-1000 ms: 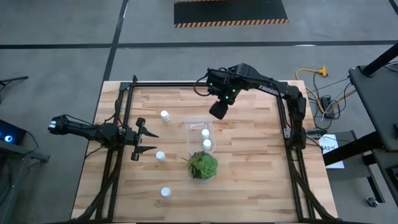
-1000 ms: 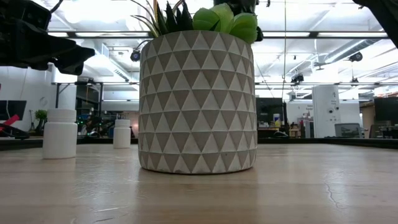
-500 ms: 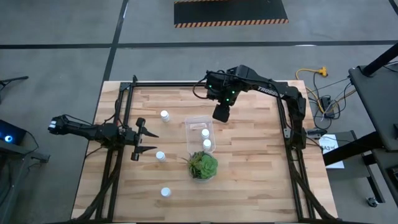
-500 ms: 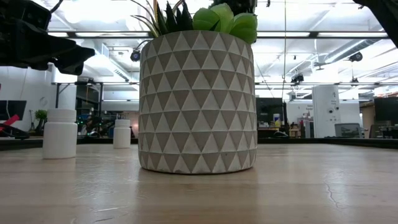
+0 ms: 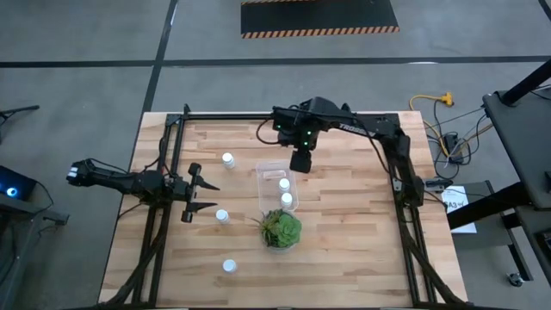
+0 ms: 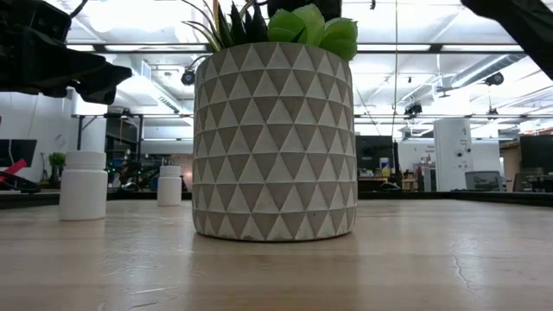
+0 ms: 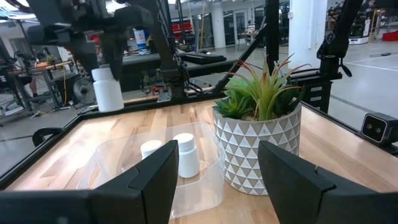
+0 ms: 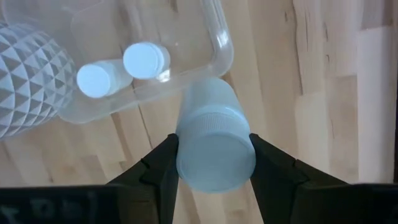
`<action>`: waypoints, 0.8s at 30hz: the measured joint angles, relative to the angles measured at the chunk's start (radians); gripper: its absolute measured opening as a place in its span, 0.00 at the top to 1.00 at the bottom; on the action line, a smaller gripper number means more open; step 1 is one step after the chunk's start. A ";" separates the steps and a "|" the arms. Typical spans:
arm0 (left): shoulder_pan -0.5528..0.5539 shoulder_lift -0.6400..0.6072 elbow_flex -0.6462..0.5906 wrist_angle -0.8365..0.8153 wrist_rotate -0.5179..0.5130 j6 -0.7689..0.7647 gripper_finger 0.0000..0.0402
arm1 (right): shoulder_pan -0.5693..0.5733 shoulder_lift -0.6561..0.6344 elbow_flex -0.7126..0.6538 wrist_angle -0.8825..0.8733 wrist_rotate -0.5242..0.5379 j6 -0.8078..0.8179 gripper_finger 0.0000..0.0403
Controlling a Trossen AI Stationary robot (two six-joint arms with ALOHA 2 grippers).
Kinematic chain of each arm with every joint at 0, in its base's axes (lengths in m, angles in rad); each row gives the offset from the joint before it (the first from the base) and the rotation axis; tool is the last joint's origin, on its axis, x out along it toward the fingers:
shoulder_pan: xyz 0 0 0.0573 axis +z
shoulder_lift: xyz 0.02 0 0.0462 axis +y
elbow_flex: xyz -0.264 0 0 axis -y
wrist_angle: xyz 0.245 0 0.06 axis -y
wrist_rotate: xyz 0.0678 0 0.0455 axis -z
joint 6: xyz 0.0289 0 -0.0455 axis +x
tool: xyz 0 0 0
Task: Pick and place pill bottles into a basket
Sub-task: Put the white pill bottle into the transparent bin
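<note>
My right gripper [image 5: 300,160] is shut on a white pill bottle [image 8: 214,149] in the air above the far right corner of the clear basket [image 5: 277,184]. The bottle also shows in the left wrist view [image 7: 107,89]. Two bottles [image 5: 284,183] [image 5: 287,199] stand in the basket. Three more bottles [image 5: 228,160] [image 5: 221,215] [image 5: 229,266] stand upright on the table to its left. My left gripper [image 5: 194,191] is open and empty at the table's left, pointing toward the basket. My right gripper pinches the bottle at its cap end [image 8: 186,155] between its two fingers [image 8: 158,171], one on each side. The fingers come from above, pointing down. The bottle hangs upright below them [image 7: 107,93], lifted clear of the table and the basket.
A green plant in a triangle-patterned pot [image 5: 281,229] stands right at the basket's near end and fills the low view [image 6: 275,142]. Black frame rails [image 5: 164,172] run along the table's left, far and right sides.
My right gripper has carried the bottle a little toward the table's left edge and toward the basket's far end. The bottle stays upright and clear of the table.
</note>
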State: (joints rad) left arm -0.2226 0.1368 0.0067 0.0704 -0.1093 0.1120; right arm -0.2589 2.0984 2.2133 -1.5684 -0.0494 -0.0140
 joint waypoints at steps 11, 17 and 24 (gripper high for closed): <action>0.000 0.000 0.000 0.000 0.000 0.000 0.49 | 0.011 0.119 0.138 -0.006 0.001 -0.033 0.64; 0.000 0.000 0.000 0.000 0.000 0.000 0.49 | 0.019 0.149 0.143 0.002 0.001 -0.050 0.64; 0.000 -0.001 0.000 0.000 0.000 0.000 0.49 | 0.030 0.171 0.142 0.005 0.027 -0.067 0.64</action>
State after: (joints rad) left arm -0.2226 0.1360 0.0069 0.0704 -0.1093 0.1120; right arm -0.2289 2.2695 2.3558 -1.5629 -0.0225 -0.0806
